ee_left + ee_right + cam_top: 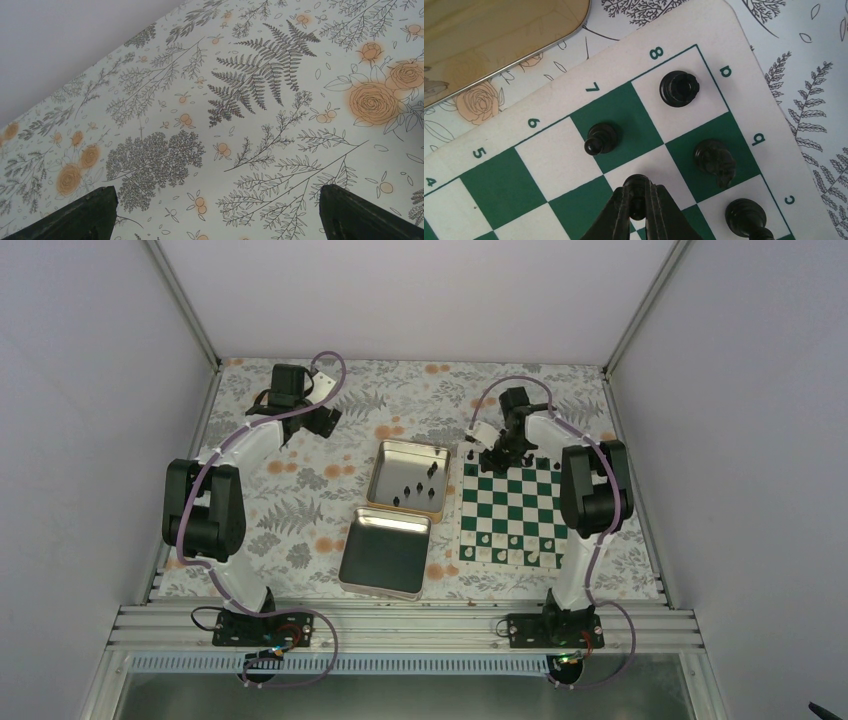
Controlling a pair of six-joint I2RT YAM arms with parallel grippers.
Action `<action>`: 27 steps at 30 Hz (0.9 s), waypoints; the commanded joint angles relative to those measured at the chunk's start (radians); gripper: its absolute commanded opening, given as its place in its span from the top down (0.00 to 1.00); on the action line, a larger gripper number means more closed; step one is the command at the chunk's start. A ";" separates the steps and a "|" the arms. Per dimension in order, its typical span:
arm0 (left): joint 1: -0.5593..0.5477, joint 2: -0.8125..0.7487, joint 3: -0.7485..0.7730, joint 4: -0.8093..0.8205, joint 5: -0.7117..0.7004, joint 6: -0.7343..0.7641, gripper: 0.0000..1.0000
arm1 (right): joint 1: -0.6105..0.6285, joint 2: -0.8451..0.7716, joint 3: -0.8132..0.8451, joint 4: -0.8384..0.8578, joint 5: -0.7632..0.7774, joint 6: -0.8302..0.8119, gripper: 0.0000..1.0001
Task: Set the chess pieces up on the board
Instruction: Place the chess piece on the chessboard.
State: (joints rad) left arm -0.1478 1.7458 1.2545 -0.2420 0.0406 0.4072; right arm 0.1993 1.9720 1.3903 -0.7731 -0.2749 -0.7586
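Observation:
The green and white board (pixel 514 513) lies right of centre; its far corner fills the right wrist view (pixel 524 170). My right gripper (pixel 638 197) is shut on a small black pawn (pixel 637 186) over the white square b7. Black pieces stand around it: a rook (pixel 679 88) on a8, a pawn (pixel 600 139) on a7, a knight (pixel 715 161) on b8, a bishop (pixel 746 218) on c8. Several black pieces (pixel 418 485) stand in a metal tin (pixel 385 462). My left gripper (pixel 215 212) is open and empty above the patterned cloth at the far left (pixel 300 400).
A second empty metal tin (pixel 385 552) lies near the front centre. The tin's shiny edge (pixel 499 35) lies just beyond the board's corner. White pieces (pixel 505 553) stand on the board's near rows. Metal frame posts and walls enclose the table.

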 commanded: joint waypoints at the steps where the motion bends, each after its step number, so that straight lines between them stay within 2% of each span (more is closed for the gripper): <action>1: -0.001 0.010 0.021 0.008 0.002 -0.006 0.00 | -0.012 0.020 -0.002 0.015 0.006 0.008 0.92; 13: -0.001 0.006 0.018 0.006 0.008 -0.004 0.00 | -0.016 0.039 -0.003 0.000 0.022 0.006 0.88; 20: -0.001 0.004 0.020 0.006 0.010 -0.004 0.00 | -0.017 0.007 0.014 -0.029 0.025 0.004 0.77; 27: -0.001 0.001 0.019 0.007 0.007 -0.004 0.00 | 0.007 -0.059 0.101 -0.102 0.051 0.010 0.73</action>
State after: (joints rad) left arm -0.1478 1.7458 1.2545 -0.2420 0.0410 0.4076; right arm 0.1940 1.9865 1.4166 -0.8268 -0.2455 -0.7536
